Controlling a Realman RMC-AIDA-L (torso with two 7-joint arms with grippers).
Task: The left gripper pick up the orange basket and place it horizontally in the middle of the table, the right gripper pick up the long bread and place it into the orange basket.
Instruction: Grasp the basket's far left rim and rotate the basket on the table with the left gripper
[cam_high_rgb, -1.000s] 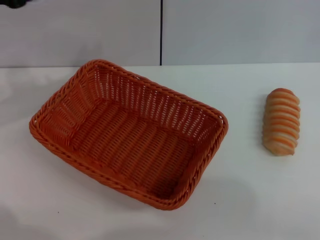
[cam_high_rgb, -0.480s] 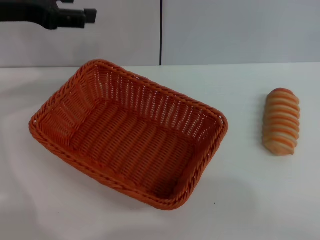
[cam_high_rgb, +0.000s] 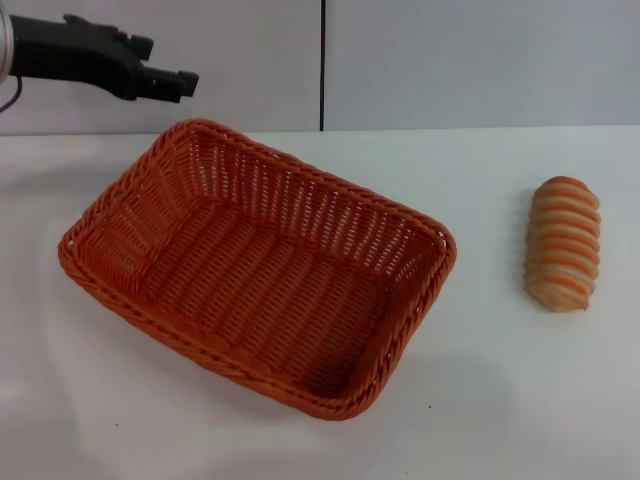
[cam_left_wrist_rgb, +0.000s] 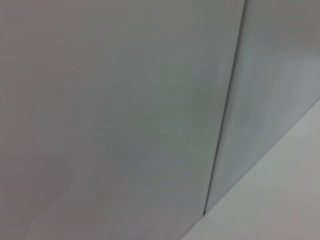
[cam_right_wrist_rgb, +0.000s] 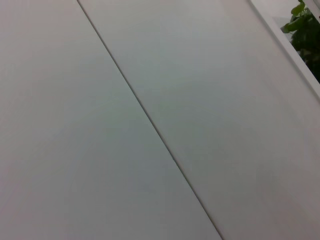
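The orange basket (cam_high_rgb: 255, 265) lies skewed on the white table (cam_high_rgb: 500, 400), left of centre, and holds nothing. The long bread (cam_high_rgb: 564, 243) rests on the table at the right, well apart from the basket. In the head view my left gripper (cam_high_rgb: 175, 68) hangs open in the air above the basket's far left corner, pointing right, with nothing in it and touching nothing. My right gripper is out of view. Both wrist views show mostly wall panels.
A grey panelled wall (cam_high_rgb: 450, 60) with a dark vertical seam (cam_high_rgb: 322, 60) stands behind the table. A green plant (cam_right_wrist_rgb: 305, 20) shows at a corner of the right wrist view.
My left gripper has come in from the upper left, moving down and to the right toward the basket's far corner. Basket and bread have not moved.
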